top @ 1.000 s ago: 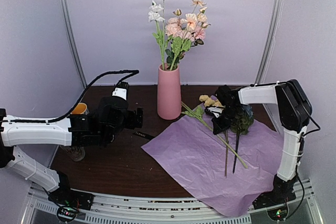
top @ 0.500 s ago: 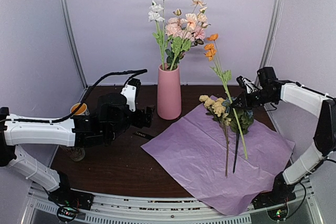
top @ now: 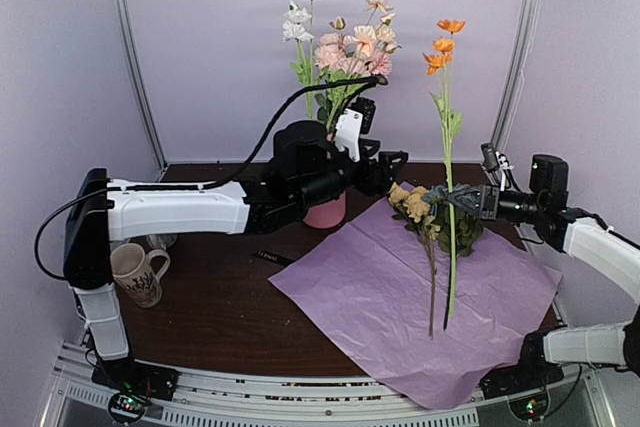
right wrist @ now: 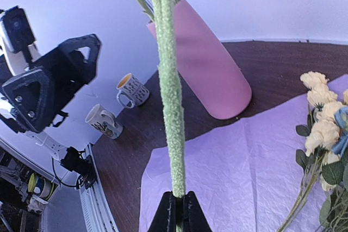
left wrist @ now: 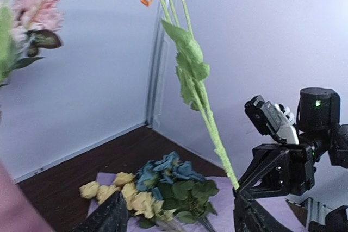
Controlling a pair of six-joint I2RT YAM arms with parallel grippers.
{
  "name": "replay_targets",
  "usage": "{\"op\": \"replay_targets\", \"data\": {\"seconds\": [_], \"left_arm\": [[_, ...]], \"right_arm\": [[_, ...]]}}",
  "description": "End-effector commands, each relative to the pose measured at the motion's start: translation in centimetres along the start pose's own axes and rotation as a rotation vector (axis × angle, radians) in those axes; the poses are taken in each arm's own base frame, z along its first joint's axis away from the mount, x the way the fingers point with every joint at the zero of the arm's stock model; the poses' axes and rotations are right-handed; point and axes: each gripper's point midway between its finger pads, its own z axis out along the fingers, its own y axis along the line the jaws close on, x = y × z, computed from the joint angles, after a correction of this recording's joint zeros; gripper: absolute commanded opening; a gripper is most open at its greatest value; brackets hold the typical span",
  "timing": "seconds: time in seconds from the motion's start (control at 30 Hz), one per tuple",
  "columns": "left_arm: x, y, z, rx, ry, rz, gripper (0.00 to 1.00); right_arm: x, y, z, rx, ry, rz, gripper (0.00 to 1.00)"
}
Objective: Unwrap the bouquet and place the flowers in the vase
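My right gripper [top: 450, 195] [right wrist: 176, 210] is shut on the lower stem of an orange flower [top: 442, 47], holding it upright above the spread lilac tissue paper [top: 400, 297]. My left gripper [top: 398, 165] [left wrist: 179, 218] is open, just left of that stem [left wrist: 215, 137] and holding nothing. The pink vase [top: 325, 212] [right wrist: 209, 74] stands behind my left arm, mostly hidden in the top view, with pink and white flowers [top: 340, 47] in it. Pale yellow flowers [top: 410, 203] [left wrist: 122, 194] and blue roses [left wrist: 168, 169] lie on the paper.
A patterned mug [top: 135, 272] stands at the left; the right wrist view shows two mugs [right wrist: 133, 89] [right wrist: 103, 121] there. A black ribbon [top: 272, 257] lies on the dark table [top: 200, 317] left of the paper. Walls close in behind and at both sides.
My left arm has swung from the left side across in front of the vase toward the orange flower, its jaws narrowing somewhat. My right gripper has raised the flower upright and higher.
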Motion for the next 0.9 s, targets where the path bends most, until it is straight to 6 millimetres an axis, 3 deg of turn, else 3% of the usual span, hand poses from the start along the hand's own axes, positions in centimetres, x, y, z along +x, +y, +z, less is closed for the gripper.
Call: {"op": "replay_targets", "data": {"seconds": [0.0, 0.23, 0.47, 0.6, 0.87], "left_arm": [[-1.9, -5.1, 2.8, 0.271, -0.088, -0.097, 0.67], [-1.8, -7.3, 6.0, 0.37, -0.091, -0.165, 0.64], [0.0, -7.3, 8.1, 0.357, -0.034, -0.219, 0.54], [-0.1, -7.8, 8.4, 0.382, -0.032, -0.21, 0.39], [-0.9, -8.2, 8.4, 0.399, -0.038, -0.191, 0.19]], "right_arm": [[-1.3, 2.9, -0.9, -0.111, -0.069, -0.094, 0.0], [-0.7, 3.2, -0.9, -0.126, -0.051, -0.14, 0.0], [0.2, 4.5, -1.1, -0.191, -0.021, -0.193, 0.0], [0.3, 4.5, -1.0, -0.191, -0.012, -0.197, 0.0], [1.1, 4.3, -0.7, -0.188, 0.019, -0.215, 0.0]]}}
